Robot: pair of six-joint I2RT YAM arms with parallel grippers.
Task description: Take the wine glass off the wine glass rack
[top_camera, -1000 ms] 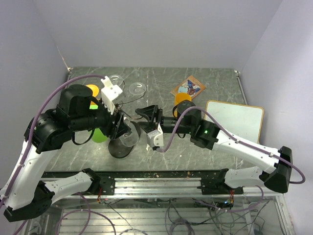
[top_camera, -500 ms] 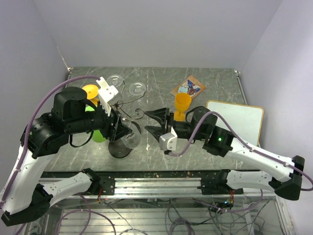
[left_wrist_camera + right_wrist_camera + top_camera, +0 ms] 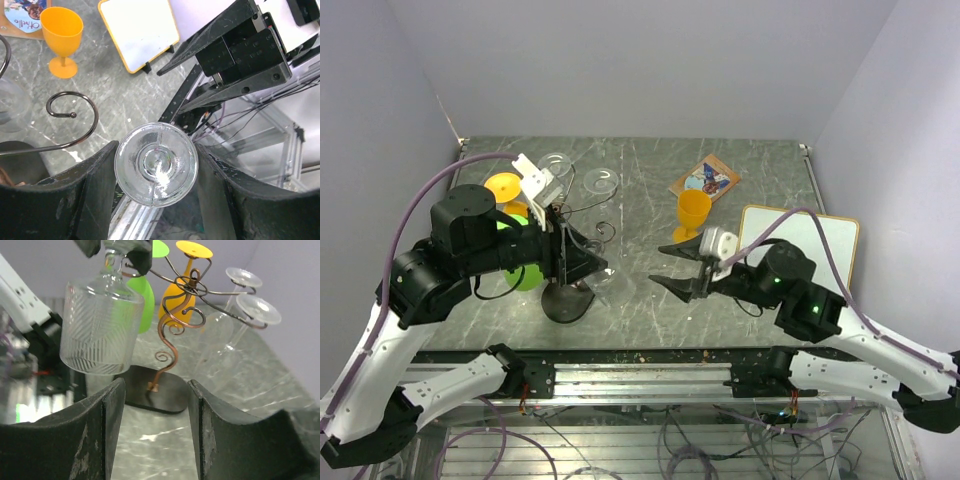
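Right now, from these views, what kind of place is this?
Probably a robotics lab bench, not a home: plain walls box in a table, an aluminium frame runs along its near edge, and loose cables hang below.

Counter (image 3: pixel 650 165): grey-green marbled top, evenly lit, enclosed on three sides. Far wall (image 3: pixel 620 60), left wall (image 3: pixel 370 110) and right wall (image 3: pixel 900 110): plain pale lilac, unmarked. Near edge: aluminium rail (image 3: pixel 650 378), with loose cables (image 3: pixel 690 440) below.
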